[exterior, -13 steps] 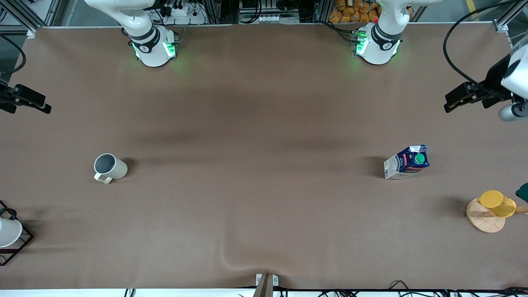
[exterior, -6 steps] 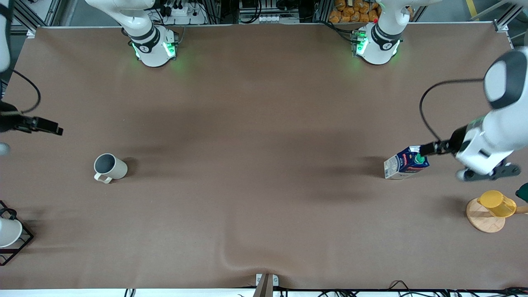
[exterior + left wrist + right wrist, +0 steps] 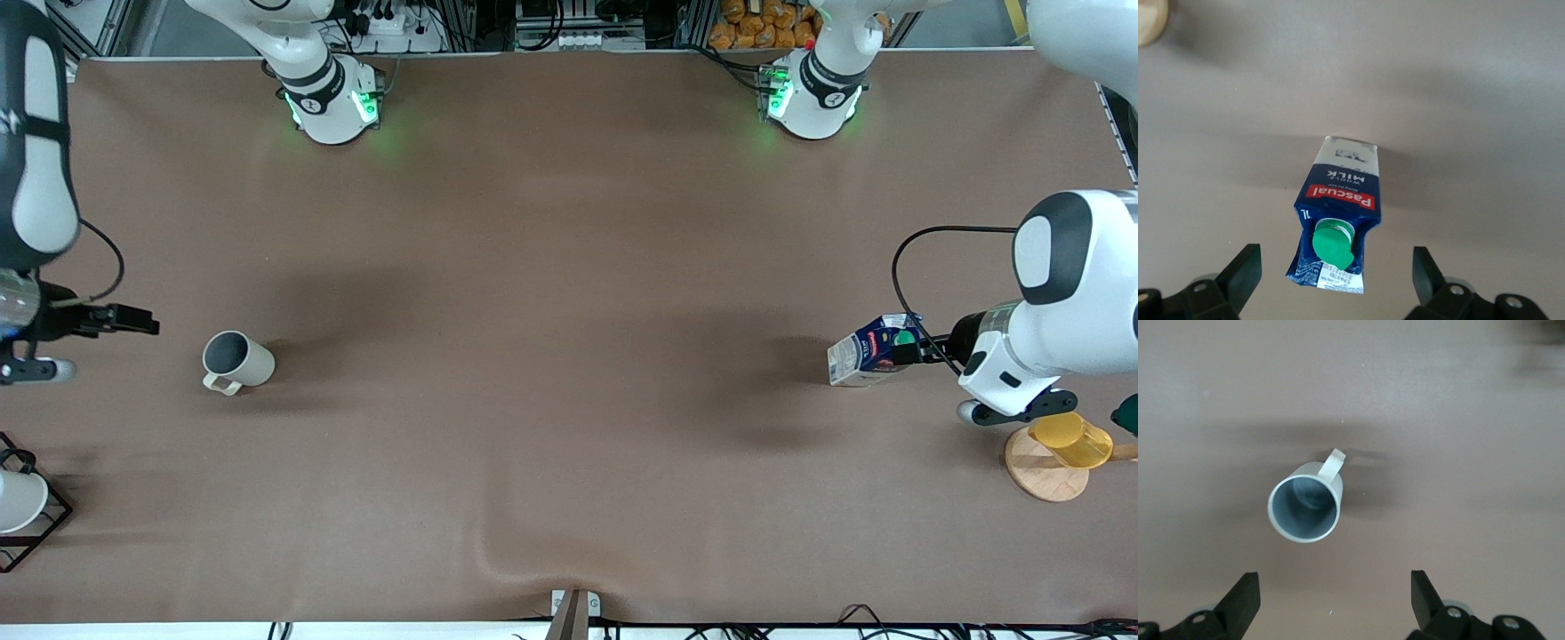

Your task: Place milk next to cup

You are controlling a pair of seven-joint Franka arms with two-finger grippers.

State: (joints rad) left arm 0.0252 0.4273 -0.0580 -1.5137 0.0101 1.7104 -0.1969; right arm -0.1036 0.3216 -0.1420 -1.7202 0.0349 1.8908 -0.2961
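The milk, a dark-blue carton with a green cap and a red label band, stands on the brown table toward the left arm's end. My left gripper is open over its top. In the left wrist view the milk's capped top lies between the spread fingers without touching them; the gripper holds nothing. The cup, a beige mug with a grey inside, stands toward the right arm's end. My right gripper is open and empty over the table beside it. The right wrist view shows the cup ahead of the gripper.
A yellow cup hangs on a wooden mug stand with a round base nearer the front camera than the milk. A black wire rack with a white cup stands at the corner near the cup. The cloth has a wrinkle at the front edge.
My left arm has swung in from the table's end and lowered its open gripper over the milk. My right gripper has moved closer to the cup. Milk and cup have not moved.
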